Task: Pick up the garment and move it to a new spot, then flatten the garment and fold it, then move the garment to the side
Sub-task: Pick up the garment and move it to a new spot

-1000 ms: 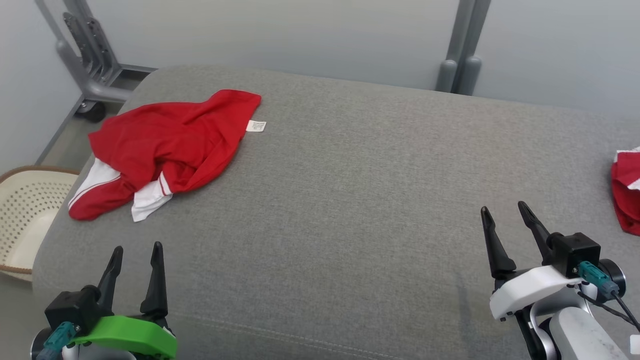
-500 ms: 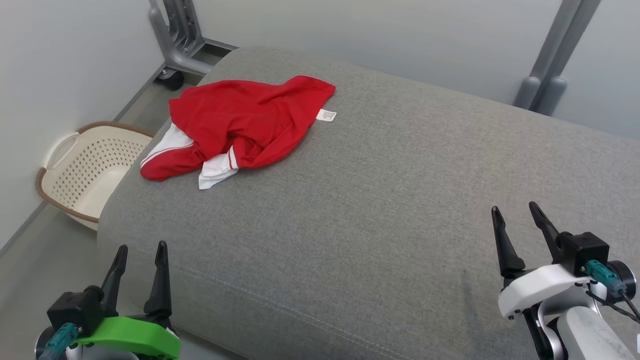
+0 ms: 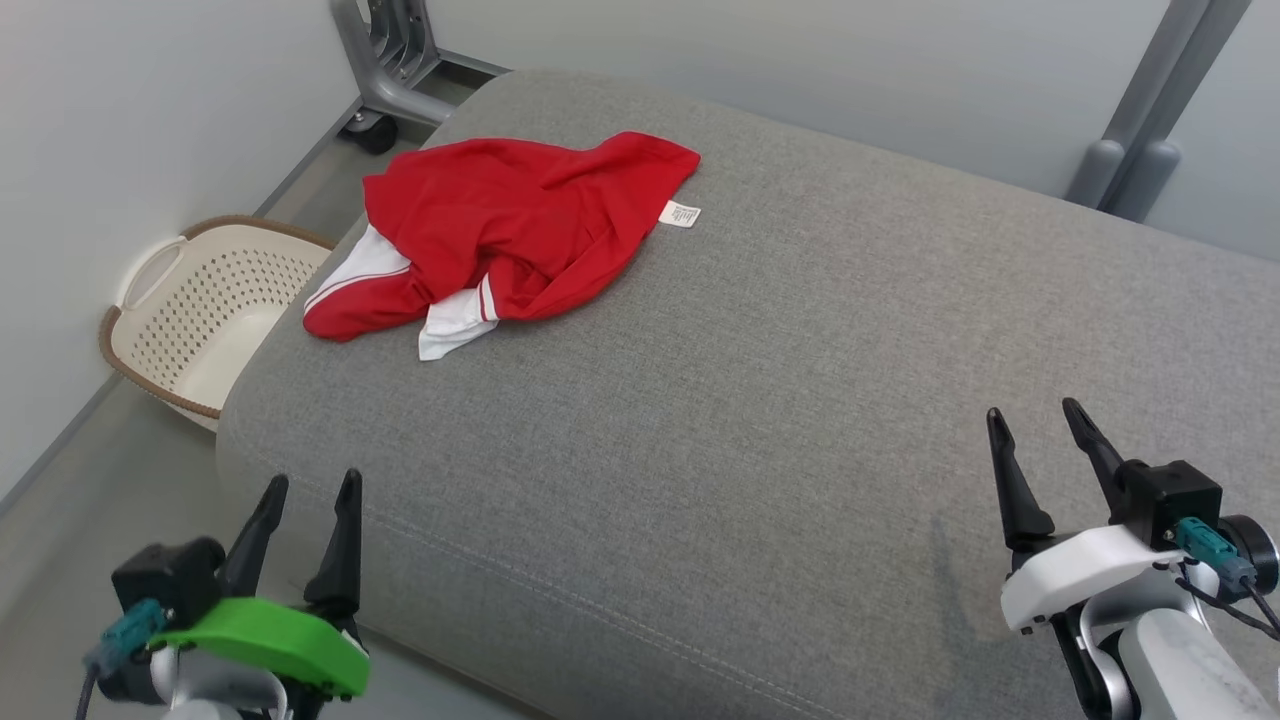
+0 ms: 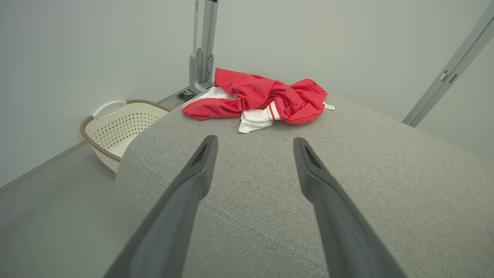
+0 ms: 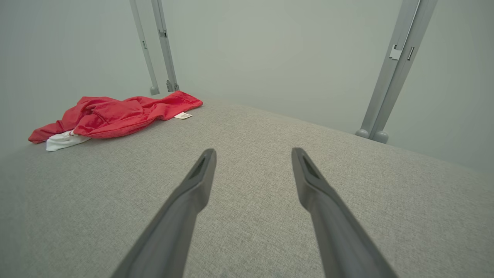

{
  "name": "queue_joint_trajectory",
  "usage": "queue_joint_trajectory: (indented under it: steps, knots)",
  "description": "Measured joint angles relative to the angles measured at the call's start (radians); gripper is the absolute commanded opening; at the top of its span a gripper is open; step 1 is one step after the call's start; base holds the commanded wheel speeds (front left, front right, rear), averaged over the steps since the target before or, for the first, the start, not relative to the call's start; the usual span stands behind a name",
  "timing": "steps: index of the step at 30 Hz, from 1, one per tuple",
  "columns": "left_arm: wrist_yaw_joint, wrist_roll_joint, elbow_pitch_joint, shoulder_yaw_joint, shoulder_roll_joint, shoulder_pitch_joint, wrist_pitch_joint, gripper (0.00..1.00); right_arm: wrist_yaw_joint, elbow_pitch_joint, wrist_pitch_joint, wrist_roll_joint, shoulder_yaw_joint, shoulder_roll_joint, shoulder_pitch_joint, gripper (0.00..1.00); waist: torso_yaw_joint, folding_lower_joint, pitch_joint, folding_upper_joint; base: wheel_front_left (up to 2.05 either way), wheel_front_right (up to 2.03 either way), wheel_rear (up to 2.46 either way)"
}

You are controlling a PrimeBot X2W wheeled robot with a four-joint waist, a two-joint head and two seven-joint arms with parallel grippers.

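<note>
Garment (image 3: pixel 500 235): red, white-trimmed, lying in a crumpled heap at the far-left corner of the grey cushion (image 3: pixel 760 400), close to its left edge. Not flattened, not folded, nothing gripping it.

Long axis: runs diagonally in the head view, from near-left to far-right. The near-left end is a red sleeve with a white band, a white cuff beside it, both pointing toward the cushion's left edge and the basket (image 3: pixel 190 300) on the floor below. The far-right end is a rounded red corner with a small white label (image 3: pixel 680 213) attached at its edge.

Left gripper (image 3: pixel 314 478): fingers spread, nothing between them, at the cushion's near-left corner, well apart from the cloth.

Right gripper (image 3: pixel 1032 408): fingers likewise spread and empty, over the near-right part of the cushion, farther off.

Step, as judged: the first one, picking up, with the reach not yet made.

Next move likely calls for the left arm to go forward along the left edge and close on a raised fold. The right would have to cross most of the cushion.
</note>
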Motion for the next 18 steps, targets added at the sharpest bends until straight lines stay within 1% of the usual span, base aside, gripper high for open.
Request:
queue_joint_trajectory:
  steps: [4,8,10,13,15,18]
  knots:
    - [-0.013,-0.035,0.012,-0.013,0.027,-0.105,0.111,1.00,-0.001,-0.018,0.000,-0.018,-0.003,-0.027,-0.013,1.00,0.003,0.0000,0.033,0.0000,0.00,0.00,0.00]
    - [-0.014,-0.071,0.036,-0.012,0.067,-0.244,0.259,1.00,0.001,-0.041,0.000,-0.041,-0.006,-0.061,-0.050,1.00,0.006,0.0000,0.078,0.0000,0.00,0.00,0.00]
    - [-0.014,-0.123,0.067,-0.008,0.078,-0.313,0.355,1.00,0.002,-0.055,0.006,-0.050,-0.002,-0.074,-0.076,1.00,0.006,0.0000,0.102,-0.0001,0.00,0.00,0.00]
    - [-0.014,-0.199,0.115,0.003,0.078,-0.402,0.492,1.00,0.011,-0.076,0.018,-0.065,0.006,-0.094,-0.111,1.00,0.002,0.0000,0.141,0.0000,0.00,0.00,0.00]
    - [-0.012,-0.264,0.142,0.030,0.065,-0.462,0.568,1.00,0.020,-0.089,0.028,-0.078,0.008,-0.109,-0.128,1.00,-0.004,0.0000,0.167,0.0000,0.00,0.00,0.00]
    - [0.025,-0.327,0.175,0.073,0.053,-0.559,0.651,1.00,0.027,-0.108,0.045,-0.094,0.010,-0.130,-0.155,1.00,-0.016,0.0000,0.207,0.0000,0.00,0.00,0.00]
